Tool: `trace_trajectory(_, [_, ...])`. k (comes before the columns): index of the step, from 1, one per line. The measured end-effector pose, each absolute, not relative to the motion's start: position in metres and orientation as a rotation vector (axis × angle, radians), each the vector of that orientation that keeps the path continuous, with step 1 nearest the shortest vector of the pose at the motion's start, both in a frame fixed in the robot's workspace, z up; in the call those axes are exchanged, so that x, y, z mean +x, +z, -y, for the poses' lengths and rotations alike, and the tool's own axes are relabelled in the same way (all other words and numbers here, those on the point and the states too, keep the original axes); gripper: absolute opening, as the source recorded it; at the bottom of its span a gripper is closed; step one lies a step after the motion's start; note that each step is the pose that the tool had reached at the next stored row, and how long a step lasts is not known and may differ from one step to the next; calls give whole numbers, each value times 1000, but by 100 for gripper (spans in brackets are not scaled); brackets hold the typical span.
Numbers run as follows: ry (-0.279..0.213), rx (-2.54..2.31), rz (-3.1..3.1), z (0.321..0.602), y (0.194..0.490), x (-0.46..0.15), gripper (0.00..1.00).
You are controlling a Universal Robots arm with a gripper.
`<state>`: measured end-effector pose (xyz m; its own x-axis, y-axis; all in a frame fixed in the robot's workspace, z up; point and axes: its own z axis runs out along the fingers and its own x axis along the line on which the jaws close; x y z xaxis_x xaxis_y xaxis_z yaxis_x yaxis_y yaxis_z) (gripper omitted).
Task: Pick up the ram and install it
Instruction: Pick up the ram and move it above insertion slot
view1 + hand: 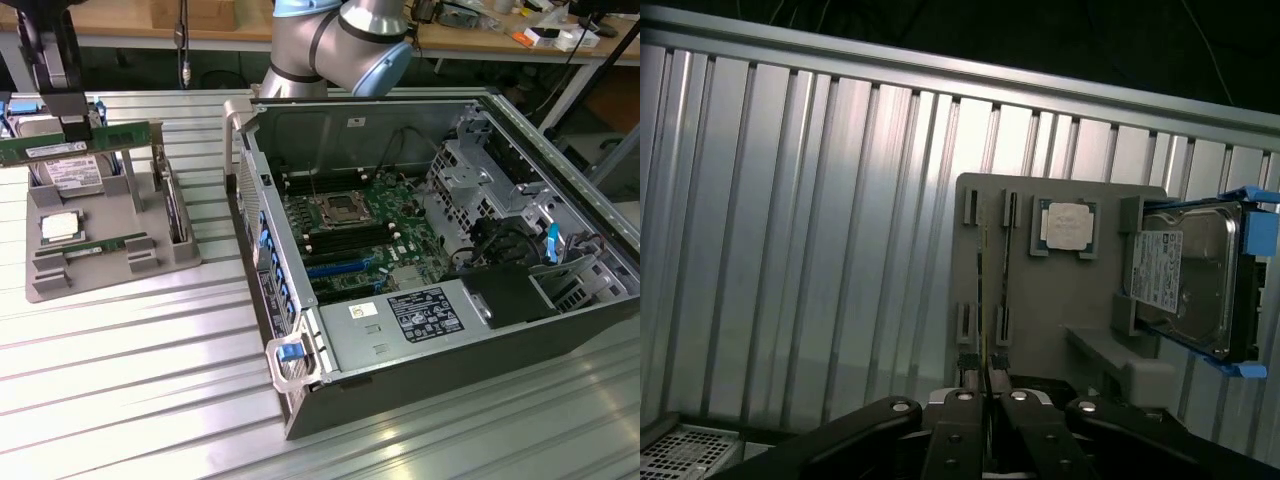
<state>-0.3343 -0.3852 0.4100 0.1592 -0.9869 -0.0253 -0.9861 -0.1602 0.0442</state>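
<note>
Well, we see the gripper (78, 128) up at the far end of the exterior view's left side, and it has the ram (125, 137) in it. The two fingers are squeezed almost all the way together on the thin green stick, and they pinch it near its middle. The ram hangs on its edge in the air, just above the far part of the gray tray (110, 275). Its long side runs across the exterior view from left to right, with the right end a little farther away. In the wrist view we look straight down the gripper (986, 395) and see the ram (985, 300) as one thin line, with the tray (1060, 330) below it. The silver hard drive (70, 178), the square chip (60, 227) and a second green stick (100, 245) all sit in the tray. The open computer case (400, 385) lies to the exterior view's right of the gripper, well apart from it. The long dark slots (345, 238) on the board inside run almost the same way as the ram does. We think the ram is picked up but not yet put in. The arm (340, 40) bends over the far edge of the case and reaches out to the left, and the gripper points down.
</note>
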Motion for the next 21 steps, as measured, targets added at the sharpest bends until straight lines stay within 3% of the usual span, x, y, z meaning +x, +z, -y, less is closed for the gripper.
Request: trace_trajectory(21, [-75, 2377, 2026, 385, 410, -286, 13])
